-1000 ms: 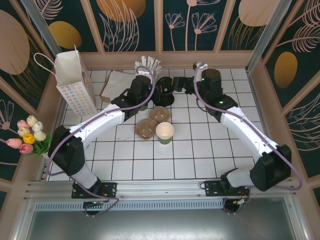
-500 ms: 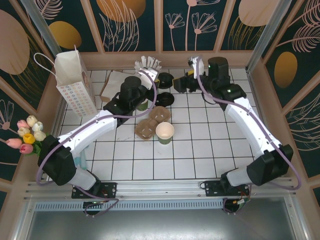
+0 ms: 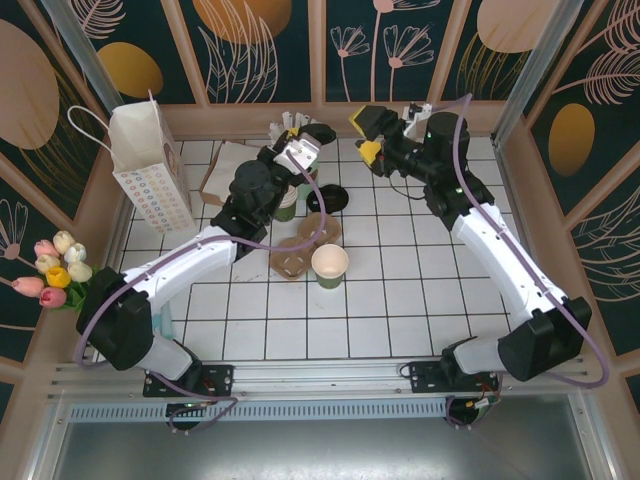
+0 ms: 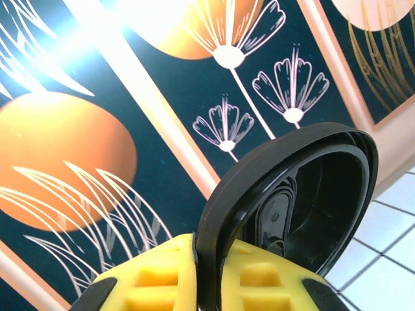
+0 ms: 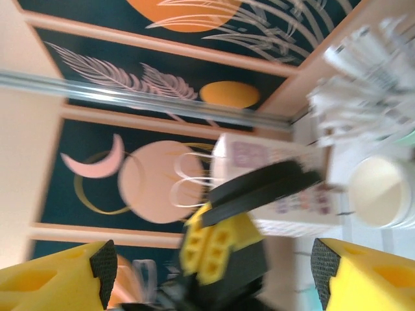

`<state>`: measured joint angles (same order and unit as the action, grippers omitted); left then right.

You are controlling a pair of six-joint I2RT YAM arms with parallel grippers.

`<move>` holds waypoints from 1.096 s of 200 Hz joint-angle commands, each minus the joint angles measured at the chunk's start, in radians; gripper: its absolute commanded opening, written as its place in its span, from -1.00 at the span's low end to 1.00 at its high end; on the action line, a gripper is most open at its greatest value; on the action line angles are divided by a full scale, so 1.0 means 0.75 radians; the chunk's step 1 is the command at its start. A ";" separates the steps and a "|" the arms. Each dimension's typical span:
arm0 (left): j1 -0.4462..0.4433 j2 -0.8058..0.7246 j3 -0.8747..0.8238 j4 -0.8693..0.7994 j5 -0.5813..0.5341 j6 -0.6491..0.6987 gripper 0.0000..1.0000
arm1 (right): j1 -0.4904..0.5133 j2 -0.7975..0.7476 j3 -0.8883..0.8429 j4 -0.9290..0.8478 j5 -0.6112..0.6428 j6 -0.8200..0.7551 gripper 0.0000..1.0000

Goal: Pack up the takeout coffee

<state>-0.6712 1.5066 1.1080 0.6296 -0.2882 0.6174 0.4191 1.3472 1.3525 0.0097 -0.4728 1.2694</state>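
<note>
The takeout coffee [image 3: 330,264], a small dark green cup with a cream inside and an open top, stands on the tiles right of the brown pulp carrier [image 3: 303,246]. My left gripper [image 3: 300,136] is lifted near the back wall, shut on the rim of a black round lid [image 4: 285,201] that stands on edge between its yellow fingers [image 4: 162,272]. My right gripper [image 3: 364,135] hangs raised just to the right of it, open and empty. In the right wrist view, that lid [image 5: 259,188] shows between the right gripper's [image 5: 214,272] spread fingers.
A white paper bag [image 3: 150,160] stands at the back left. The mint holder of straws [image 3: 295,128] is against the back wall. Another green cup [image 3: 287,206] sits partly under my left arm, with a black lid [image 3: 333,197] beside it. Tulips [image 3: 55,268] lie at the left edge.
Both grippers have risen from the tiles toward the back wall. The left one carried the black lid up with it. The right one swung to face left, jaws slightly narrower.
</note>
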 commanded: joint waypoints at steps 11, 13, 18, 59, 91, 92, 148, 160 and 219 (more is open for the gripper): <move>-0.005 0.054 0.067 0.167 -0.002 0.243 -1.00 | 0.065 -0.058 -0.061 0.156 0.057 0.507 0.55; -0.004 0.055 0.071 0.165 0.002 0.244 -1.00 | 0.069 -0.057 -0.061 0.155 0.060 0.514 0.55; -0.005 0.058 0.080 0.162 0.011 0.245 -1.00 | 0.078 -0.051 -0.063 0.155 0.060 0.541 0.53; -0.013 0.091 0.114 0.188 0.066 0.269 -1.00 | 0.148 0.011 -0.067 0.241 0.043 0.667 0.51; -0.014 0.082 0.098 0.196 0.118 0.253 -1.00 | 0.163 0.042 -0.088 0.336 0.116 0.732 0.41; -0.014 0.082 0.097 0.197 0.118 0.253 -1.00 | 0.163 0.042 -0.089 0.340 0.117 0.734 0.41; -0.016 0.037 0.027 0.218 0.184 0.232 -1.00 | 0.163 0.123 -0.085 0.455 0.229 0.788 0.07; -0.016 0.036 0.018 0.232 0.179 0.240 -1.00 | 0.163 0.132 -0.097 0.490 0.237 0.807 -0.10; -0.017 0.051 0.056 0.171 0.182 0.205 -1.00 | 0.163 0.078 -0.156 0.437 0.311 0.778 -0.90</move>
<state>-0.6769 1.5608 1.1320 0.7418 -0.1715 0.7956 0.5392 1.4410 1.2613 0.3134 -0.2882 1.8610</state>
